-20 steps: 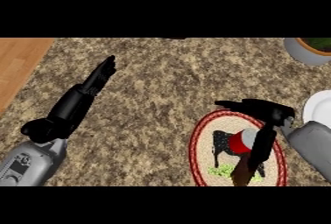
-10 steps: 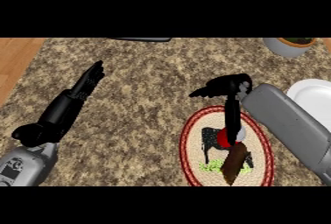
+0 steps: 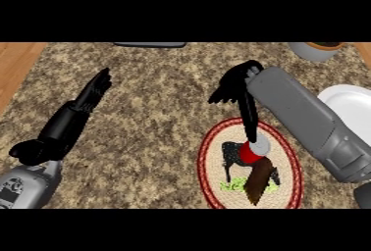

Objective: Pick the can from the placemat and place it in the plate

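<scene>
The counter (image 3: 159, 132), a speckled brown stone top, fills nearly the whole view, with a strip of wood floor (image 3: 14, 63) at the far left. The right forearm (image 3: 308, 122) is the biggest thing on it: a grey sleeve running from the near right edge up toward the middle. Next in size is the left forearm (image 3: 54, 139), dark above a grey cuff, lying along the left side and pointing far.

The round mat (image 3: 217, 181), red-rimmed with an animal picture, lies on the near right part of the counter. Right of it, well apart and partly hidden behind the right forearm, a white plate (image 3: 351, 103) is cut by the right edge. At the far right edge sits a grey pot (image 3: 315, 50), only partly seen, and a dark flat object (image 3: 148, 44) shows at the far edge, too little of it to name.

The right hand (image 3: 235, 86) is above the far side of the mat, fingers spread and hanging loosely, one long finger reaching down to touch the can's top; nothing is gripped. The left hand (image 3: 96, 88) lies straight and flat, holding nothing.

The can (image 3: 253, 152), red with a pale top, stands on the mat near its middle.
</scene>
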`<act>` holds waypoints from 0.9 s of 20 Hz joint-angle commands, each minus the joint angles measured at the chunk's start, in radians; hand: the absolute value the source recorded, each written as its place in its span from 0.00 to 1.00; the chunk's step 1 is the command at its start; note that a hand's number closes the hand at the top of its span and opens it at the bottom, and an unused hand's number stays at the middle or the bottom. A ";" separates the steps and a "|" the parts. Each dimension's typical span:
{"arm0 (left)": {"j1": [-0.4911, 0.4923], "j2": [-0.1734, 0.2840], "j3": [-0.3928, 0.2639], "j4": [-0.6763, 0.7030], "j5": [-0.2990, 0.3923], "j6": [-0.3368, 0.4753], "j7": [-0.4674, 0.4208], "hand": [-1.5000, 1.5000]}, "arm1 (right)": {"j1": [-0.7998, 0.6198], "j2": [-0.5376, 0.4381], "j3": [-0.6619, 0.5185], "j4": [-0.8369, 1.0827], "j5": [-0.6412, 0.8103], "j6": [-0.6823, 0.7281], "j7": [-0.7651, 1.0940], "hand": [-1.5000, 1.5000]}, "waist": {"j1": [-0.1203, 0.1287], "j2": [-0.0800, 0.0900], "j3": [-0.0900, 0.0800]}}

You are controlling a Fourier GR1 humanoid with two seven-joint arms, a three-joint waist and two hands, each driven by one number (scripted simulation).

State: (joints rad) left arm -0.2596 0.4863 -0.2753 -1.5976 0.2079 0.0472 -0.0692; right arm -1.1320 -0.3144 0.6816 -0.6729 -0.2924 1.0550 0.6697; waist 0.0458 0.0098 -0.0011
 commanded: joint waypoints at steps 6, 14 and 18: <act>0.059 -0.019 0.014 -0.042 -0.030 0.002 0.010 0.50 | -0.153 0.033 -0.023 0.267 0.103 0.133 -0.034 0.00 | -0.001 0.002 0.001; 0.046 -0.034 0.047 -0.009 -0.034 -0.043 -0.010 0.50 | -0.137 0.119 -0.027 0.347 0.177 0.165 -0.125 0.00 | -0.013 0.002 0.001; 0.027 -0.051 0.043 0.004 -0.055 -0.039 0.019 0.50 | -0.096 0.099 0.011 0.329 0.244 0.207 -0.180 0.00 | -0.014 0.005 0.002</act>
State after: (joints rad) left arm -0.2142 0.4528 -0.2346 -1.6269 0.1653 0.0127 -0.0547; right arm -1.2452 -0.2207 0.6713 -0.3515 -0.0942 1.1674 0.5201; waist 0.0351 0.0119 0.0002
